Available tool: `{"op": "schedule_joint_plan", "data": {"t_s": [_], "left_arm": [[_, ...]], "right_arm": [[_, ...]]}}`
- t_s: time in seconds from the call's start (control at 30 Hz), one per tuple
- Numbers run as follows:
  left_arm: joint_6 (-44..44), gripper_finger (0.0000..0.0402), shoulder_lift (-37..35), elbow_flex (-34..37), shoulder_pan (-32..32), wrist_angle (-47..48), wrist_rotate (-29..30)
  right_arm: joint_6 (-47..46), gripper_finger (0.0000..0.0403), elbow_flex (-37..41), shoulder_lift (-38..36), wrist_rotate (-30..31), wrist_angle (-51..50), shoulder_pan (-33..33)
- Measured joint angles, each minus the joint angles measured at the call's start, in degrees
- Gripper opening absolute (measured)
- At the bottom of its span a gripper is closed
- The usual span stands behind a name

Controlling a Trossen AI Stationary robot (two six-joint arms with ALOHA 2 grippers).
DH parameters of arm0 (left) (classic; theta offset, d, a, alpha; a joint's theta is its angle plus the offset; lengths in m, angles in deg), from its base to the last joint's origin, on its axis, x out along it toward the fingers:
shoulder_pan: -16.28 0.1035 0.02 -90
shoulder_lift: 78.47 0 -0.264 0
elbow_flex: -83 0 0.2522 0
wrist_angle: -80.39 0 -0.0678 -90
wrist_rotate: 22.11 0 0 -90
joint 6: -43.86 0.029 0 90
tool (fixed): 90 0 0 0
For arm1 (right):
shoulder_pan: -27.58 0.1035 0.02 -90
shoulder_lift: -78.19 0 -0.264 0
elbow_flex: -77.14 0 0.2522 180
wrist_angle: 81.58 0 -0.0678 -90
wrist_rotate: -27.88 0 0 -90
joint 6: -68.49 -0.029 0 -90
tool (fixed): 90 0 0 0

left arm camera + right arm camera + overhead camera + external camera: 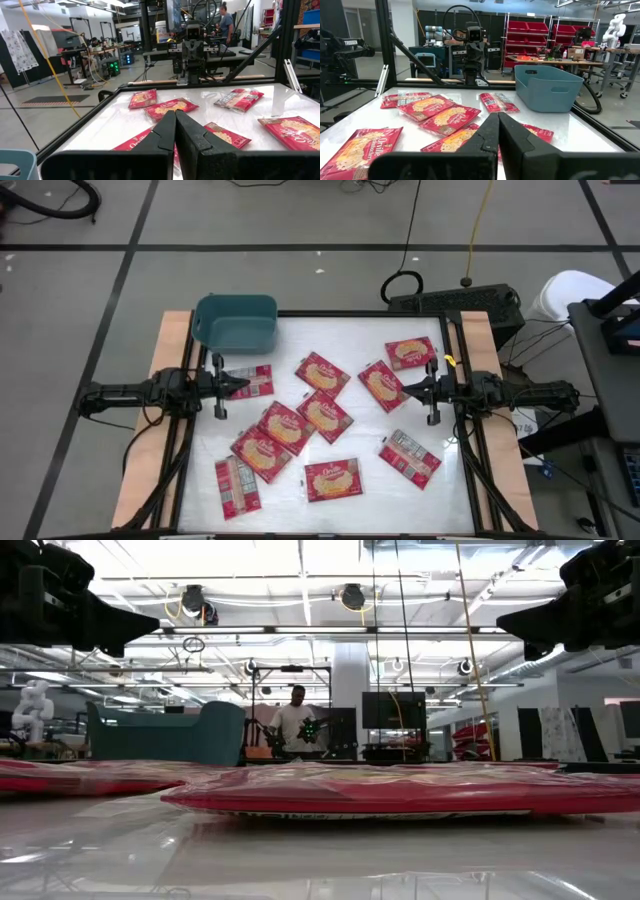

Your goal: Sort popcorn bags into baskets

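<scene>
**Both arms parked, packets spread on the table**

Right now I see the left gripper (243,384) at the table's left side with its jaws pressed together, holding nothing, its tip over the packet (256,382) beside the teal basket (236,322). The right gripper (405,390) mirrors it from the right side, jaws also closed and empty. The basket sits at the far-left corner of the white table (440,500). The popcorn bags (285,426) lie scattered flat across the middle, some overlapping, a few showing grey backs. A person (294,722) stands in the room beyond.
</scene>
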Motion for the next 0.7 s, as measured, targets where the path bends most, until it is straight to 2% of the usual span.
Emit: {"op": "schedule_joint_plan", "data": {"t_s": [0.13, 0.27, 0.37, 0.53, 0.7], "left_arm": [[0.0, 0.0010, 0.0, 0.0, 0.0, 0.0, 0.0], [0.0, 0.0010, 0.0, 0.0, 0.0, 0.0, 0.0], [0.0, 0.0010, 0.0, 0.0, 0.0, 0.0, 0.0], [0.0, 0.0010, 0.0, 0.0, 0.0, 0.0, 0.0], [0.0, 0.0010, 0.0, 0.0, 0.0, 0.0, -0.2]], "right_arm": [[-0.9, 0.0000, 0.0, 0.0, 0.0, 0.0, 0.0], [-7.1, 0.0000, 0.0, 0.0, 0.1, 0.2, 0.0], [-5.0, 0.0000, -0.5, 0.0, 0.0, 3.9, 0.0], [-5.5, 0.0000, -6.0, 1.9, 0.1, 1.3, 0.4], [-8.8, 0.0000, -15.3, 10.1, 0.6, 0.0, 0.5]]}}
